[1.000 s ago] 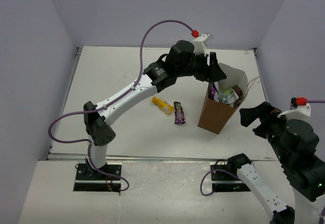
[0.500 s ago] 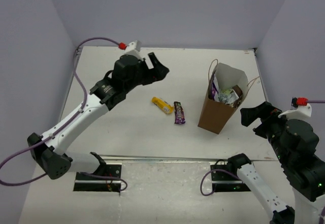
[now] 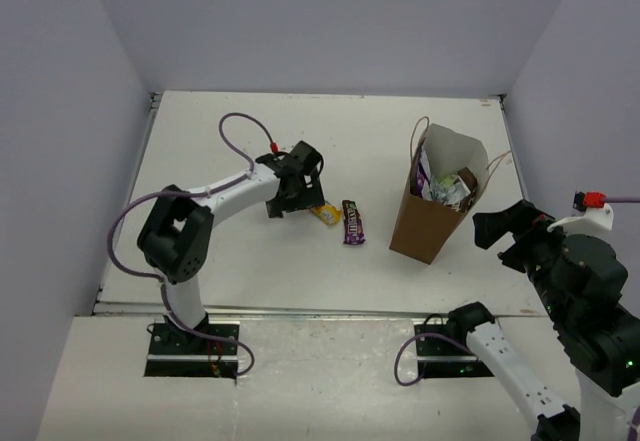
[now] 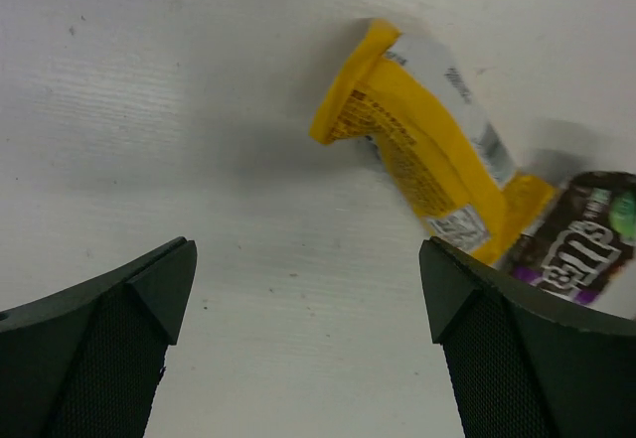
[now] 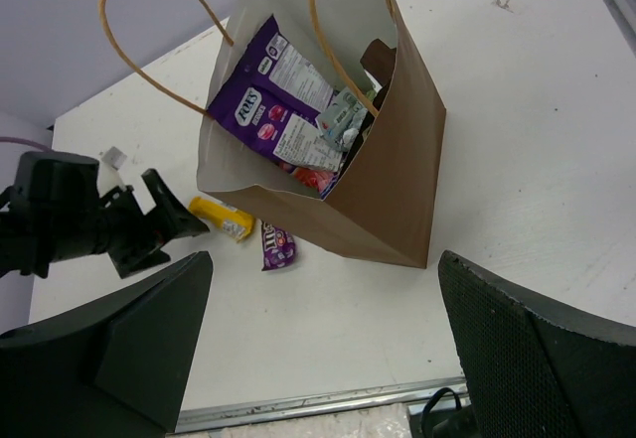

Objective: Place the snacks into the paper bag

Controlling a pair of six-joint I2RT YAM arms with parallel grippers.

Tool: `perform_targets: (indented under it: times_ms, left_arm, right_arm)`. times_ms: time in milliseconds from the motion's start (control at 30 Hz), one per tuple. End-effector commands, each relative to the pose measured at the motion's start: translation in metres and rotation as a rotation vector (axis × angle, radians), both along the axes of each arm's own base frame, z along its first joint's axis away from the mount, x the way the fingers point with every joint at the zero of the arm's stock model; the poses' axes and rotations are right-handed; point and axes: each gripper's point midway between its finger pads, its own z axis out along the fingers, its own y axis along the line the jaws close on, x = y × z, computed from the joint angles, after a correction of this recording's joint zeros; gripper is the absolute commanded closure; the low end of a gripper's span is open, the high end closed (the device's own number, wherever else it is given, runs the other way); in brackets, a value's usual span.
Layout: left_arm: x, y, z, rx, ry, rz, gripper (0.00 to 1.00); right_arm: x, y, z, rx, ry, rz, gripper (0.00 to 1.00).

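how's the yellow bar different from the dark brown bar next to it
The yellow bar is bright yellow and lies slanted; the dark brown bar is brown and purple and lies nearly front to back. The dark brown bar is nearer the paper bag. Both lie on the table, outside it.

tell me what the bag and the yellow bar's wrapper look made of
The bag looks like brown kraft paper: matte, sharply folded, pale inside. The yellow bar seems wrapped in thin plastic film, faintly glossy, with a crimped, flared end. Whether it is foil-lined cannot be told.
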Motion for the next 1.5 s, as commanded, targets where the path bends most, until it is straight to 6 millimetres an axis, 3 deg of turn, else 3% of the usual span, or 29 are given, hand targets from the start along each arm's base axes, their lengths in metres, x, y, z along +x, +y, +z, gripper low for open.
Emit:
perform_targets:
  times_ms: [0, 300, 567, 700, 733, 800, 833, 867, 900, 1000, 1033, 1100, 1133, 1167, 1233, 1267, 1300, 1333, 1467]
  left_arm:
    - [0.002, 0.012, -0.002, 0.081, 0.024, 0.058, 0.00]
    - [0.030, -0.014, 0.003, -0.055, -0.086, 0.102, 0.00]
    - [0.043, -0.038, -0.012, -0.126, -0.070, 0.104, 0.00]
    - [0.058, -0.049, -0.020, -0.125, -0.067, 0.102, 0.00]
    - [0.060, -0.050, -0.031, -0.107, -0.051, 0.098, 0.05]
    - [0.067, -0.059, -0.028, -0.124, -0.054, 0.082, 0.18]
    - [0.068, -0.061, -0.032, -0.124, -0.047, 0.070, 0.59]
    - [0.069, -0.063, -0.029, -0.128, -0.049, 0.064, 0.88]
    - [0.069, -0.066, -0.024, -0.135, -0.058, 0.056, 1.00]
    - [0.068, -0.065, 0.003, -0.145, -0.117, 0.049, 1.00]
    - [0.067, -0.063, 0.023, -0.161, -0.152, 0.036, 1.00]
    - [0.060, -0.060, 0.034, -0.177, -0.169, 0.014, 1.00]
    - [0.056, -0.060, 0.055, -0.204, -0.207, -0.032, 1.00]
    - [0.056, -0.065, 0.067, -0.244, -0.240, -0.066, 1.00]
    - [0.037, -0.075, 0.085, -0.344, -0.251, -0.184, 1.00]
    - [0.036, -0.089, 0.103, -0.427, -0.303, -0.244, 1.00]
    - [0.020, -0.100, 0.127, -0.533, -0.319, -0.328, 1.00]
    - [0.009, -0.103, 0.124, -0.577, -0.305, -0.354, 1.00]
    - [-0.013, -0.126, 0.190, -0.747, -0.414, -0.449, 1.00]
  right_arm:
    - [0.004, -0.001, 0.003, -0.009, -0.015, -0.008, 0.01]
    - [0.001, -0.006, 0.006, -0.015, -0.027, -0.025, 0.01]
    - [0.002, -0.006, 0.006, -0.017, -0.022, -0.029, 0.01]
    - [0.003, -0.006, 0.006, -0.017, -0.019, -0.026, 0.01]
    - [0.003, -0.006, 0.008, -0.015, -0.023, -0.026, 0.01]
    - [0.003, -0.006, 0.010, -0.018, -0.026, -0.027, 0.01]
    - [0.001, -0.007, 0.013, -0.019, -0.034, -0.030, 0.01]
    - [0.001, -0.008, 0.014, -0.019, -0.034, -0.034, 0.01]
    - [0.000, -0.009, 0.013, -0.020, -0.033, -0.037, 0.01]
    - [-0.002, -0.011, 0.012, -0.020, -0.033, -0.047, 0.01]
    - [-0.004, -0.012, 0.011, -0.018, -0.034, -0.047, 0.01]
    - [-0.004, -0.011, 0.008, -0.013, -0.027, -0.048, 0.01]
    - [-0.004, -0.011, 0.008, -0.011, -0.027, -0.049, 0.01]
    - [-0.004, -0.011, 0.006, -0.007, -0.023, -0.049, 0.01]
    - [-0.003, -0.009, 0.004, -0.002, -0.016, -0.048, 0.01]
    - [-0.002, -0.008, 0.003, 0.000, -0.010, -0.047, 0.01]
    - [-0.001, -0.008, 0.001, 0.002, -0.004, -0.045, 0.01]
    - [0.000, -0.006, 0.001, 0.003, 0.001, -0.043, 0.01]
    - [0.005, -0.001, -0.002, 0.018, 0.013, -0.029, 0.01]
